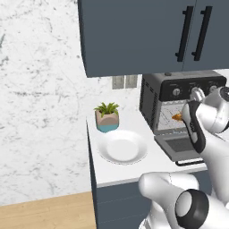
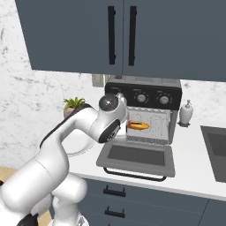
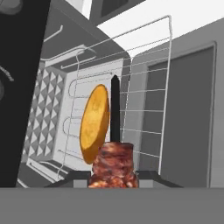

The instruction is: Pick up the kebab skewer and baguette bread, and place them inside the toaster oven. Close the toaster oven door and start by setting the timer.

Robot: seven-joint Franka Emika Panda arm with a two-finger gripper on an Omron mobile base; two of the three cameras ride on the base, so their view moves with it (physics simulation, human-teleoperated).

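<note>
Kitchen tabletop (image 1: 120,172): baguette bread (image 3: 94,124) lies inside toaster oven (image 2: 143,115); hand (image 3: 113,176) grasps kebab skewer (image 3: 113,164); door (image 2: 137,159) open, timer unset.

No legible text, perhaps faint marks around the toaster oven (image 2: 143,112) knobs

Matt golden baguette bread (image 3: 94,124), metal wire rack (image 3: 144,83)
</note>
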